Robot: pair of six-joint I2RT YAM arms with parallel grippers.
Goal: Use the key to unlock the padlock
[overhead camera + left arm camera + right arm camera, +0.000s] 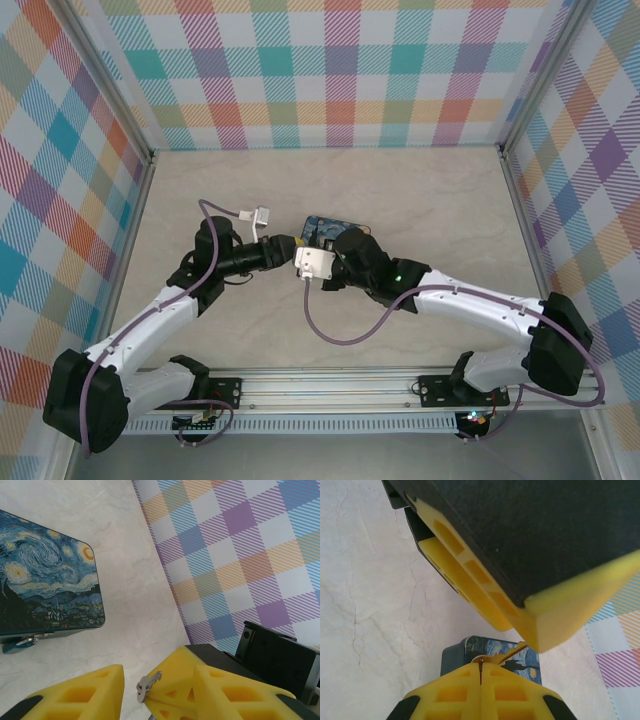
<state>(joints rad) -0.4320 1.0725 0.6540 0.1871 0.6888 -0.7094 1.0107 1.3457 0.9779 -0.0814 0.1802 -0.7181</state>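
We're seeing the right gripper (pixel 481 672) clenching tight on the key (pixel 146 685) — its silvery end is poking out just beside the left gripper's (pixel 289 244) yellow fingers (pixel 75 695), which are standing apart and gripping nothing. The padlock (pixel 22 642) is hanging at the front edge of the painted tin (pixel 45 580) — near the grippers on the marble table (pixel 130 570).

Pastel plaid walls (pixel 340 70), marble tabletop (pixel 420 200)

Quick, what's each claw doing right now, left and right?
Left claw: open, jaws apart, the key in the gap, not clamped.
Right claw: closed on a thin dark sliver, apparently the key.
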